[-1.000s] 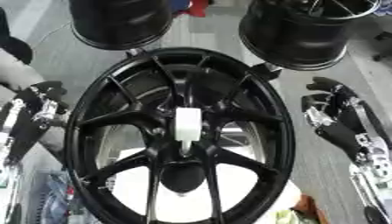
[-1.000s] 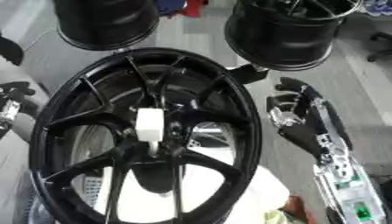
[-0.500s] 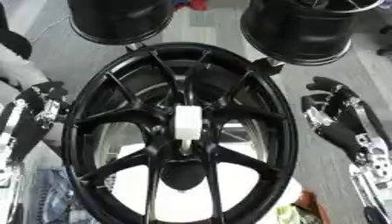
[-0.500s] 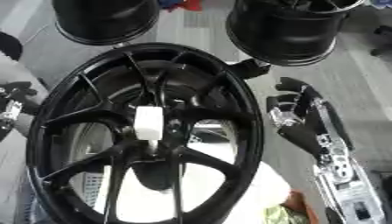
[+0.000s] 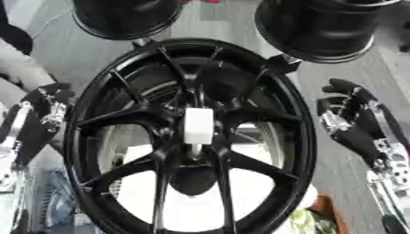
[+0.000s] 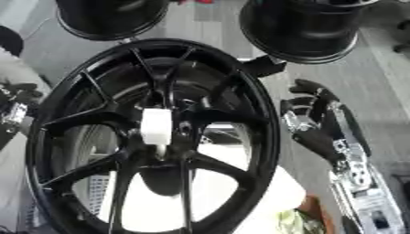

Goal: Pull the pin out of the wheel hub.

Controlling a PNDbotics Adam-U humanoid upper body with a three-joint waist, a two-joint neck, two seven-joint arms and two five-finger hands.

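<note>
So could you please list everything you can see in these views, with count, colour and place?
wheel hub: one, glossy black with spokes, centre of the view, filling most of it.
pin: one, white block-shaped head on a thin shaft, standing in the middle of the hub where the spokes meet.
wheel rims: two, black and round, at the far edge, one upper left and one upper right.
surface under the hub: white, showing between the lower spokes.
floor: grey, around the hub.
small object: one, yellow-green and orange, bottom right; cannot tell what it is.
left hand: black, beside the hub's left rim, holding nothing.
right hand: black with silver, right of the hub, clear of it, fingers relaxed.
</note>
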